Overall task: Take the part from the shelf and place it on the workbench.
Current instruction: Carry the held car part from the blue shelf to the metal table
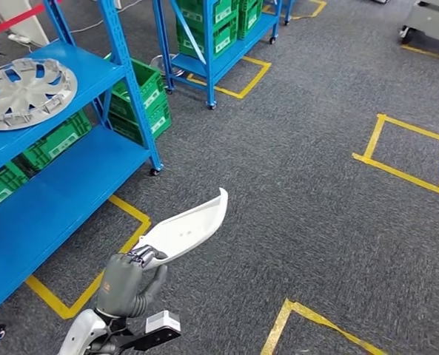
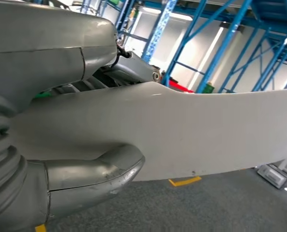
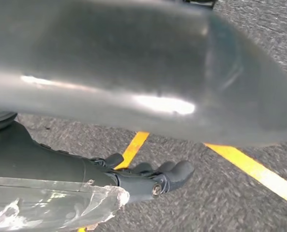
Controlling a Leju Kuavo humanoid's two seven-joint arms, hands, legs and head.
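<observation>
Grey carpet [image 1: 295, 177] with yellow tape lines lies under the left hand [image 1: 129, 282], which holds the long white part [image 1: 186, 229] up, beside the blue shelf [image 1: 66, 192]; right hand's [image 3: 149, 180] fingers hang loosely bent, holding nothing

The head view is evenly and brightly lit, and only soft, faint shadows are cast on the grey carpet [image 1: 295, 170]; detail is kept sharp to the edges. In the left wrist view, bright glare is seen from strip lights behind the blue racks, and the near white part [image 2: 193, 130] is rendered soft. The right wrist view is dimmer; a large grey surface [image 3: 116, 63] is blurred, with a white highlight, and the carpet is smeared.
</observation>
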